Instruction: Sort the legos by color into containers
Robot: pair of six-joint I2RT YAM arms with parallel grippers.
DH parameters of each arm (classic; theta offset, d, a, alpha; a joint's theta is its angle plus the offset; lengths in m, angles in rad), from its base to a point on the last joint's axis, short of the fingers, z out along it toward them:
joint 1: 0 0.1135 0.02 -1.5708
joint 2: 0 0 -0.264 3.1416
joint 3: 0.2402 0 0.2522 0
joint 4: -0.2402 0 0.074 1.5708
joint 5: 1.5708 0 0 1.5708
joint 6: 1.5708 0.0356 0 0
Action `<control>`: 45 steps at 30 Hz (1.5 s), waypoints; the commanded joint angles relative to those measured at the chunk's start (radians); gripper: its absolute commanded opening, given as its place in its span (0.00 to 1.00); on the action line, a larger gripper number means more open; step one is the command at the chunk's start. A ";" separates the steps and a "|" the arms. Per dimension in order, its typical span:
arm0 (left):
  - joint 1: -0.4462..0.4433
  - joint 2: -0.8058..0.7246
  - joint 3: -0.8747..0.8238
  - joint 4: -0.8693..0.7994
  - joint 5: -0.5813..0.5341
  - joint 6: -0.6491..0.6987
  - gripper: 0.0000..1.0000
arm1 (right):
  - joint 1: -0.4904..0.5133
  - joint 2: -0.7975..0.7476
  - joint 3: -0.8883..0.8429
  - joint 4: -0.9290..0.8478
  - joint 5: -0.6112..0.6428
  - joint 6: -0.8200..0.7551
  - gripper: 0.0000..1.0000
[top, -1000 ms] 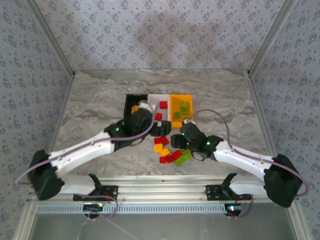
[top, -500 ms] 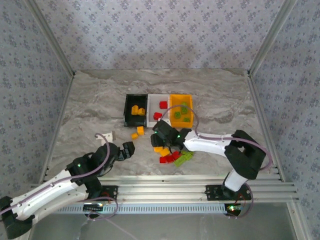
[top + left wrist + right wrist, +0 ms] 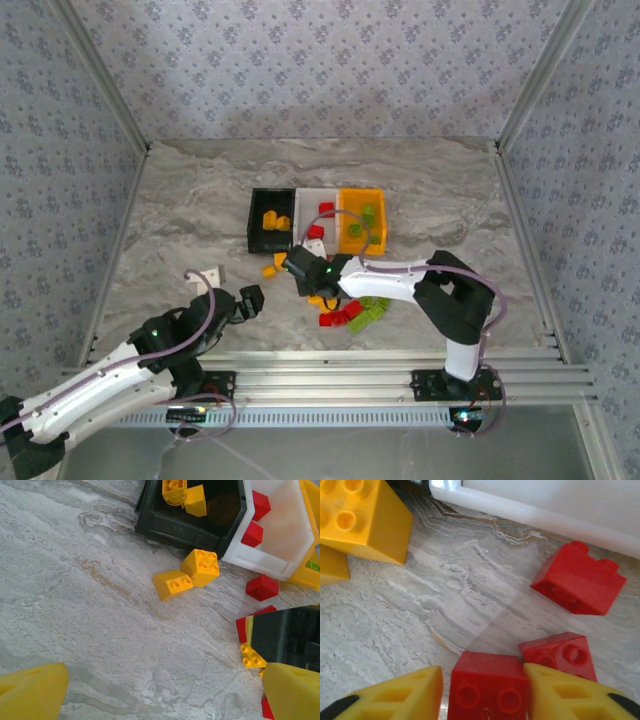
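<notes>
Counter (image 3: 180, 220) of grey, veined, stone-look material fills the floor of a booth walled with pale flower-patterned wallpaper (image 3: 320, 60). A ribbed metal rail (image 3: 320, 372) runs along its near edge.

Three small open bins stand touching in a row at mid-counter. The black plastic bin (image 3: 257, 225) holds yellow-orange bricks (image 3: 272, 219), the white plastic bin (image 3: 310, 200) holds red bricks (image 3: 316, 232), and the orange plastic bin (image 3: 347, 212) holds lime-green bricks (image 3: 362, 222).

Two more yellow-orange bricks (image 3: 200, 567) lie touching each other on the counter, just beside the black bin's near wall. A loose pile of red, yellow-orange and green bricks (image 3: 350, 312) lies in front of the white and orange bins.

The right hand (image 3: 485, 692) is low over the near side of the white bin, its yellow fingers (image 3: 395, 697) narrowed around a red two-stud brick (image 3: 487, 685) that sits on the counter. One pad is against the brick, and a thin gap shows at the other. A second red brick (image 3: 560, 655) touches the pad on that first side, and a third (image 3: 577, 582) lies nearer the white wall.

The left hand (image 3: 245, 300) hangs over bare counter to the left of the pile. Its fingers are spread wide and it holds nothing.
</notes>
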 commanded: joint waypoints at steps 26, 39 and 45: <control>0.019 0.220 0.090 0.161 0.102 0.151 0.99 | -0.278 0.006 0.304 -0.058 -0.121 -0.154 0.32; 0.031 0.335 0.085 0.278 0.196 0.225 1.00 | -0.346 0.071 0.448 -0.027 -0.194 -0.168 0.67; 0.069 0.370 0.109 0.304 0.277 0.250 1.00 | -0.323 -0.115 0.273 0.046 -0.173 -0.143 0.69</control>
